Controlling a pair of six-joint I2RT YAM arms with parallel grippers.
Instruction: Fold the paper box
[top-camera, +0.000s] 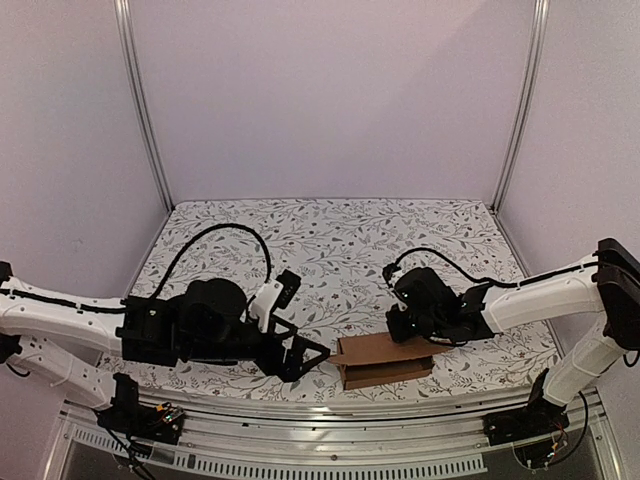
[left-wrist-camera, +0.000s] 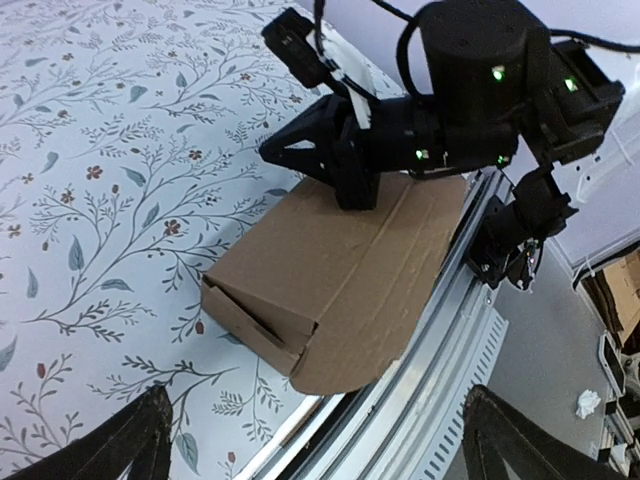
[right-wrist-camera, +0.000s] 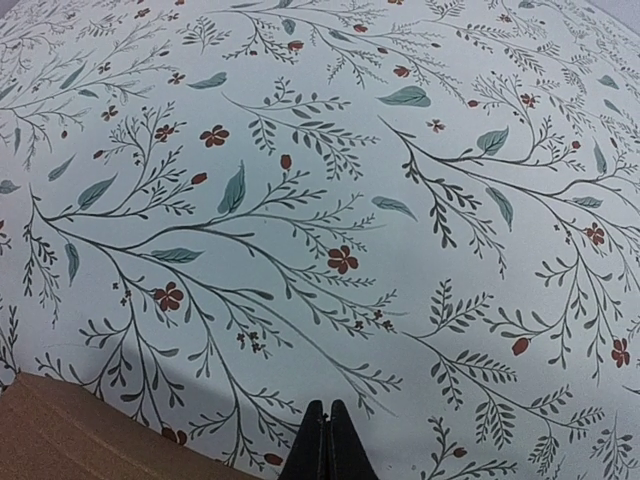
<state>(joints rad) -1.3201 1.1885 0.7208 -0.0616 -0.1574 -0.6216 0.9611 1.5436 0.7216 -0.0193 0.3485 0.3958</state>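
Note:
The paper box (top-camera: 385, 362) is brown cardboard, folded into a slim box at the table's near edge. In the left wrist view the paper box (left-wrist-camera: 330, 285) shows an open end with a flap tucked in, and a rounded flap overhanging the front rail. My left gripper (top-camera: 316, 354) is open just left of the box, holding nothing; its fingertips (left-wrist-camera: 135, 440) frame the box end. My right gripper (top-camera: 394, 322) is shut and empty at the box's far edge, low over its top. Its closed tips (right-wrist-camera: 327, 425) point out over the tablecloth, with a box corner (right-wrist-camera: 80, 440) beside them.
A floral tablecloth (top-camera: 340, 240) covers the table, with pale walls on three sides. The metal front rail (left-wrist-camera: 450, 340) runs right under the box's overhanging flap. The right arm's body (left-wrist-camera: 470, 90) hangs over the box's far side.

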